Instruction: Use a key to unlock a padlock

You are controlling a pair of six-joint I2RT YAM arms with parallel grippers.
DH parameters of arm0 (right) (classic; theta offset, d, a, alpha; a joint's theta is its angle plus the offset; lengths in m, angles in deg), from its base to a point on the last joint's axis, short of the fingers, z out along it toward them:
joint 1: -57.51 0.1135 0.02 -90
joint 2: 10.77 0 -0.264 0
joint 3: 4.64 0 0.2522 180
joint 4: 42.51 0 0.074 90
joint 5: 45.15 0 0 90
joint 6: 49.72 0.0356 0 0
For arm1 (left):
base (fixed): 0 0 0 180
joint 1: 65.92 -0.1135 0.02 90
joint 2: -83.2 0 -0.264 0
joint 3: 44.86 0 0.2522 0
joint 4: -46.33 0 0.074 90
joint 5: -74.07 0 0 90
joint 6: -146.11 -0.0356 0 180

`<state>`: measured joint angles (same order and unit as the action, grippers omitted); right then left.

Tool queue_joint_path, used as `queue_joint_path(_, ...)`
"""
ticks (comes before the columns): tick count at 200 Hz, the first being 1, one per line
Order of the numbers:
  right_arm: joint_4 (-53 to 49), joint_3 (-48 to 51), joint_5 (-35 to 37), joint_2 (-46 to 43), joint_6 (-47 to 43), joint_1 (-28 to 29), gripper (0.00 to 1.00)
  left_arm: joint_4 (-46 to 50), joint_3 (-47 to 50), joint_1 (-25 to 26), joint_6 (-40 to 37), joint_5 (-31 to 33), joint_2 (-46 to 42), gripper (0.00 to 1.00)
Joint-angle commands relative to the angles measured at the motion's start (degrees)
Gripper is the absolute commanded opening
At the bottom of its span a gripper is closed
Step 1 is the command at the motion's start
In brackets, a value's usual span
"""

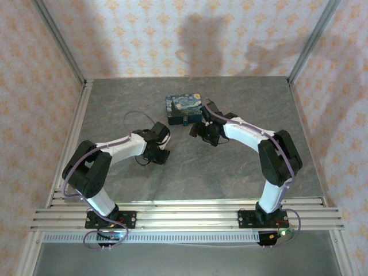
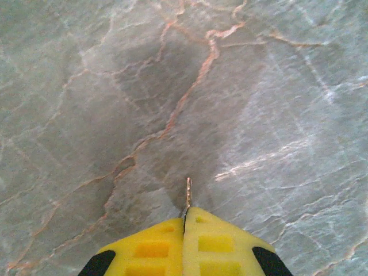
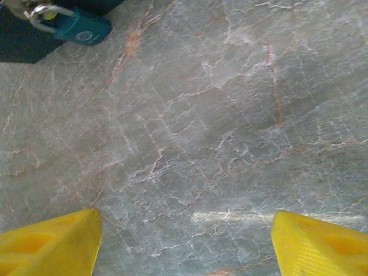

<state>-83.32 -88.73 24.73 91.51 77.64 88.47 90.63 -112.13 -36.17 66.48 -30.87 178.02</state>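
Note:
A thin pale metal key (image 2: 188, 194) sticks out from between the yellow fingertips (image 2: 155, 244) of my left gripper (image 2: 185, 217), which is shut on it over the marble table. In the top view that gripper (image 1: 156, 156) sits left of centre, pointing down. A teal padlock (image 3: 80, 27) with a silver shackle lies against a dark blue swirly-print box (image 1: 184, 107). My right gripper (image 3: 187, 233) stands open just in front of that box, its yellow fingers (image 3: 52, 241) wide apart with bare table between them. From above, the right gripper (image 1: 206, 131) is beside the box's near right corner.
The grey marble tabletop (image 1: 190, 172) is ringed by patterned walls and metal rails. An aluminium rail (image 1: 184, 214) runs along the near edge, carrying both arm bases. The dark box's corner (image 3: 17, 40) shows at the top left of the right wrist view.

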Motion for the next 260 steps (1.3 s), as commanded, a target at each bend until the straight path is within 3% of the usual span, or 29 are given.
queue_joint_path(1, 3.98, 2.32, -0.14, -3.84, 3.72, -1.57, 0.78, -2.67, 2.45, 1.0, -1.69, -3.64, -0.27, 0.0)
queue_joint_path(153, 10.71, 8.62, -4.51, -8.41, 5.42, -3.89, 0.77, -7.12, 3.13, 0.74, -3.85, -7.51, -4.23, 0.0)
queue_joint_path(206, 17.28, 10.12, -12.2, -10.61, 5.56, -5.8, 0.7, -7.33, 3.34, 0.72, -6.21, -9.85, -9.52, 0.0)
queue_joint_path(260, 16.81, 4.02, -21.94, -16.13, -2.02, -7.05, 0.63, -1.17, -6.91, -3.16, -8.99, -17.29, -16.94, 0.0)
